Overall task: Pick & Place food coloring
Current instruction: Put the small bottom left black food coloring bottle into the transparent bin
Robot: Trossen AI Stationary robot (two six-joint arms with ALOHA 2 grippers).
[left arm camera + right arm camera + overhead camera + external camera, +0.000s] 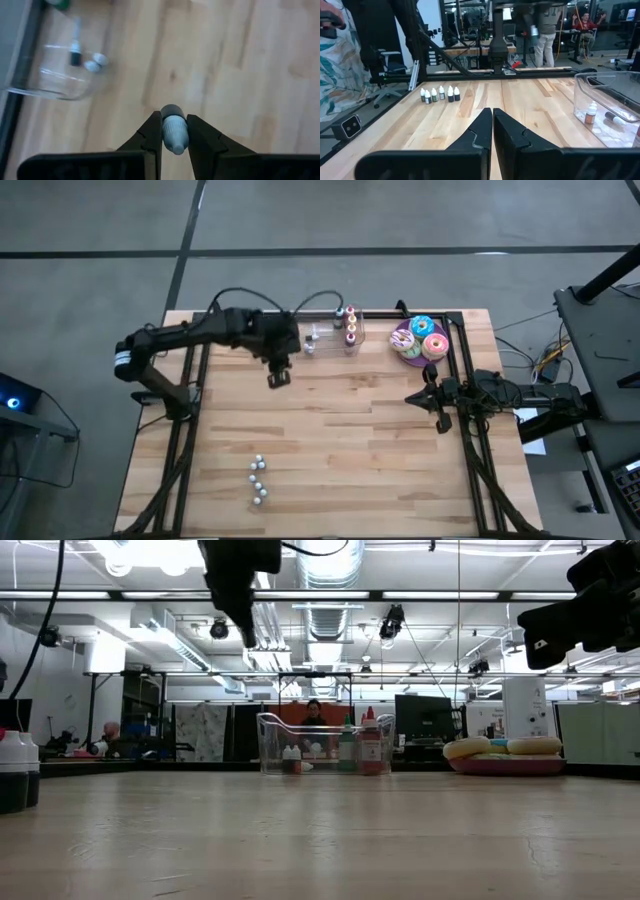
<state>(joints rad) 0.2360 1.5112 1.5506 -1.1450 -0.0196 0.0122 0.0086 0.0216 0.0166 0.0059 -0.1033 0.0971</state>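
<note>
My left gripper [277,377] [173,117] hangs over the table's middle-left, just in front of a clear container [332,335] [60,75], and is shut on a small food coloring bottle [174,135] with a white cap and a dark body. More small bottles stand or lie in the container [605,110]. Several white-capped bottles [258,480] [440,94] stand in a row near the table's front edge. My right gripper [428,395] [492,112] waits shut at the table's right side, touching nothing. My left gripper pinches the bottle between its two fingers, at the white cap [175,141] and the top of the dark body [171,110]. The fingers slant steeply down from above. The bottle is lifted clear of the table, its dark end pointing down toward the wood.
A purple plate of frosted doughnuts [420,340] [505,755] sits at the far right, beside the container. Black frame rails run along the table's left and right sides. Bare wood lies between the bottle row and the container.
</note>
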